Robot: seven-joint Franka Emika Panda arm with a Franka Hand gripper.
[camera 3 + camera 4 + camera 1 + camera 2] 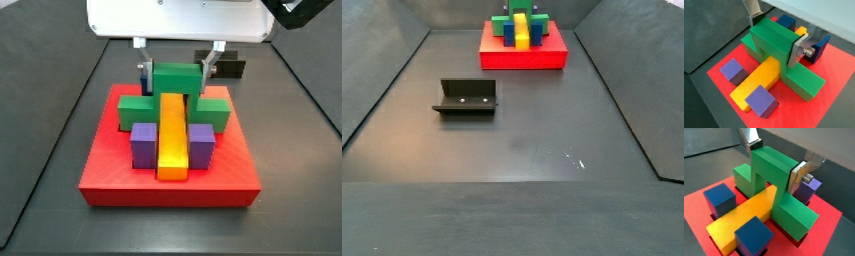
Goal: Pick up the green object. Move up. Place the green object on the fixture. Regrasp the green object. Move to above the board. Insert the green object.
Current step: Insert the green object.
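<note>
The green object (774,37) straddles the yellow bar (757,80) on the red board (837,95). Its wings are down at the board's surface on either side of the bar. My gripper (777,36) is directly above the board, with one silver finger on each side of the raised green middle, shut on it. One side view shows the gripper (175,72) on the green object (174,78); the other shows the board, far back in the pen (519,12). The fixture (465,98) stands empty on the floor, well away from the board (523,58).
Two purple blocks (143,140) (201,142) flank the yellow bar (173,140). Blue blocks (721,198) (754,233) sit on the other side of the green object. Dark walls enclose the dark floor (529,140). The fixture also shows behind the board (230,67).
</note>
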